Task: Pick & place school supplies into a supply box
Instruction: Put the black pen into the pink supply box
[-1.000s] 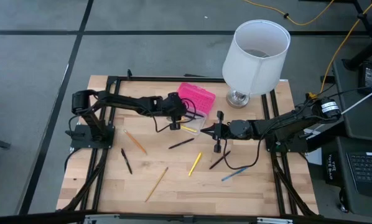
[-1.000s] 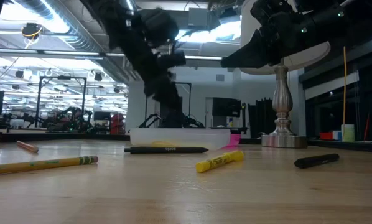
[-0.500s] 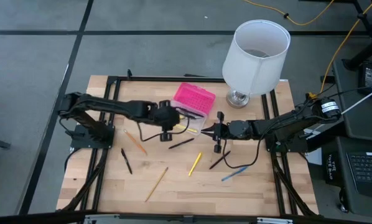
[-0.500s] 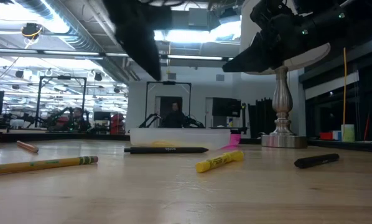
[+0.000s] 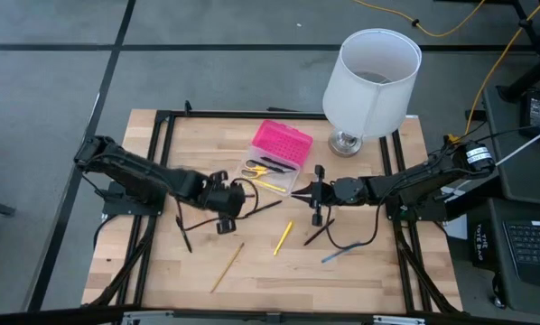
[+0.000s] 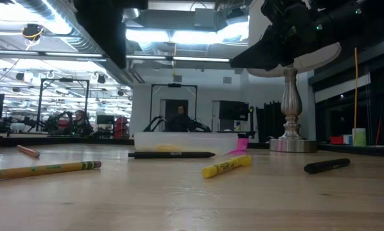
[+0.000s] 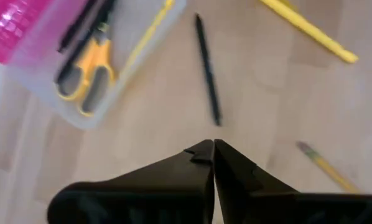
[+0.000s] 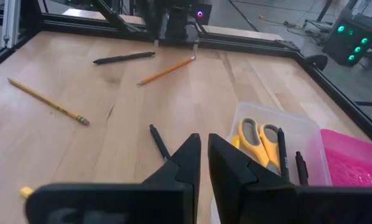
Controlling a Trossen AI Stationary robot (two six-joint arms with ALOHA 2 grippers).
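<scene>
Starting at your left, the left gripper (image 5: 223, 200) hangs over the middle of the table (image 5: 252, 271) with its fingers pressed together and nothing between them. Under and beside it, a black pen (image 5: 183, 233) lies left of centre, its long axis running near to far with a slight lean. An orange-tan pencil (image 5: 198, 208) is mostly hidden by the arm. Nearer you, a long yellow pencil (image 5: 227, 266) lies on a diagonal, its far end angled to the right.

Next comes another black pen (image 5: 265, 207), lying nearly left to right with its right end a little farther away. In the low view it carries printing on the barrel, too small for you to read. A yellow highlighter (image 5: 283, 237) lies on a steep diagonal, its far end to the right; its label is also unreadable.

The supply box (image 5: 276, 158) sits far of centre, open, its long axis running from near left to far right. The pink half lies farther away. The clear half holds yellow-handled scissors (image 5: 256, 169) and dark pens.

The right gripper (image 5: 311, 193) hovers just right of the box, its fingers a narrow slit apart, holding nothing. A black marker (image 5: 319, 232) and a blue pen (image 5: 342, 252) lie below it, both slanting up to the right. A white lamp (image 5: 369, 83) stands at the far right.
</scene>
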